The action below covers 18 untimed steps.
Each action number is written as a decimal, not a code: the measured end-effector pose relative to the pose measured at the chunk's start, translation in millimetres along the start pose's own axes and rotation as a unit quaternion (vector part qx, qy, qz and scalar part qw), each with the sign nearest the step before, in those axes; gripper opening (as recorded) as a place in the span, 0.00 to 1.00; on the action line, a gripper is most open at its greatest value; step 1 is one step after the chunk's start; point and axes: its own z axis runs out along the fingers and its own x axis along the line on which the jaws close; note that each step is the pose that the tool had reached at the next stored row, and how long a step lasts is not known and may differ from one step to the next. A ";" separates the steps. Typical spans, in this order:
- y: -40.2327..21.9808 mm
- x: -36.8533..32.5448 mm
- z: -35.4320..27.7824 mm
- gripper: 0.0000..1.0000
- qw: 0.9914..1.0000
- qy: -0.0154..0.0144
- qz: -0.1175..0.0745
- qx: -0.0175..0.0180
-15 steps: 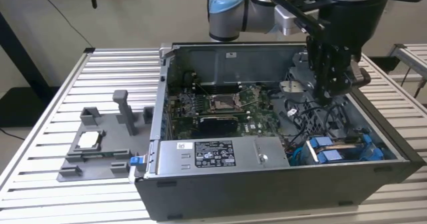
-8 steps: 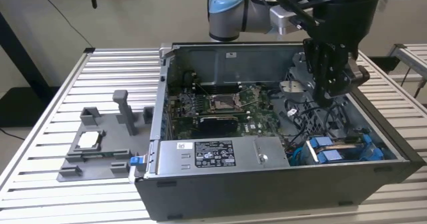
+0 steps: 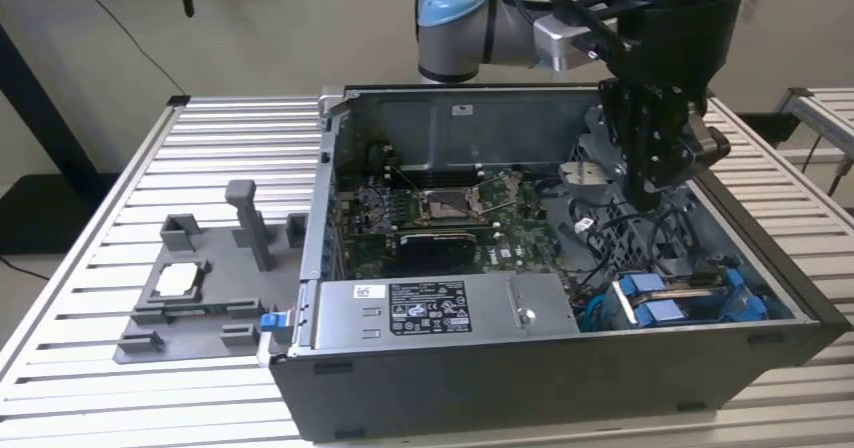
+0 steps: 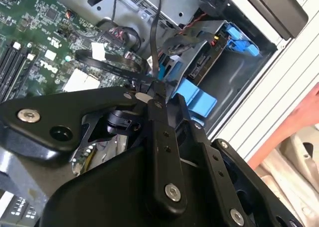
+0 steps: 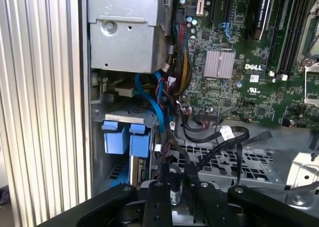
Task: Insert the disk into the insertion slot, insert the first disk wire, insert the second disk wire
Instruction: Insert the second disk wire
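The disk (image 3: pixel 683 298) sits in its blue carrier inside the insertion slot (image 3: pixel 627 313), at the case's front corner on the exterior view's right. The carrier's blue tabs (image 5: pixel 124 137) and the disk's connector edge (image 4: pixel 202 63) appear in the wrist views. My gripper (image 3: pixel 650 190) hangs inside the case, above and behind the slot. Its fingers (image 4: pixel 158 112) are closing on a black disk wire (image 4: pixel 155 42), which runs away from the tips toward the slot. In the first wrist view the gripper (image 5: pixel 178 181) is closing on the wire's end near the perforated cage.
The open computer case (image 3: pixel 534 388) rests on a slatted table (image 3: pixel 214 168). A grey power-supply box (image 3: pixel 427 308) lies beside the slot, with the motherboard (image 3: pixel 441 213) behind it. Loose black and blue cables (image 5: pixel 209 132) crowd the slot's surroundings. A grey fixture (image 3: pixel 200 288) stands outside the case.
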 end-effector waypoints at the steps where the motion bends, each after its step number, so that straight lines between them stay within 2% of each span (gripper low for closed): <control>1: 0.1 0.0 0.0 0.24 1.000 0.000 -0.002 0.000; 2: 0.1 0.0 0.0 0.17 1.000 0.000 -0.003 0.000; 5: 0.2 -0.1 0.1 0.17 1.000 0.002 -0.006 0.000; 8: 0.3 -0.1 0.1 0.17 1.000 0.006 -0.010 0.000; 11: 0.5 -0.2 0.5 0.19 1.000 0.014 -0.013 0.000; 12: 0.6 -0.5 0.8 0.25 1.000 0.017 -0.014 0.000; 15: 1.4 -1.9 2.0 0.25 1.000 0.024 -0.017 -0.001; 18: 3.0 -3.7 3.3 0.25 1.000 0.024 -0.018 0.001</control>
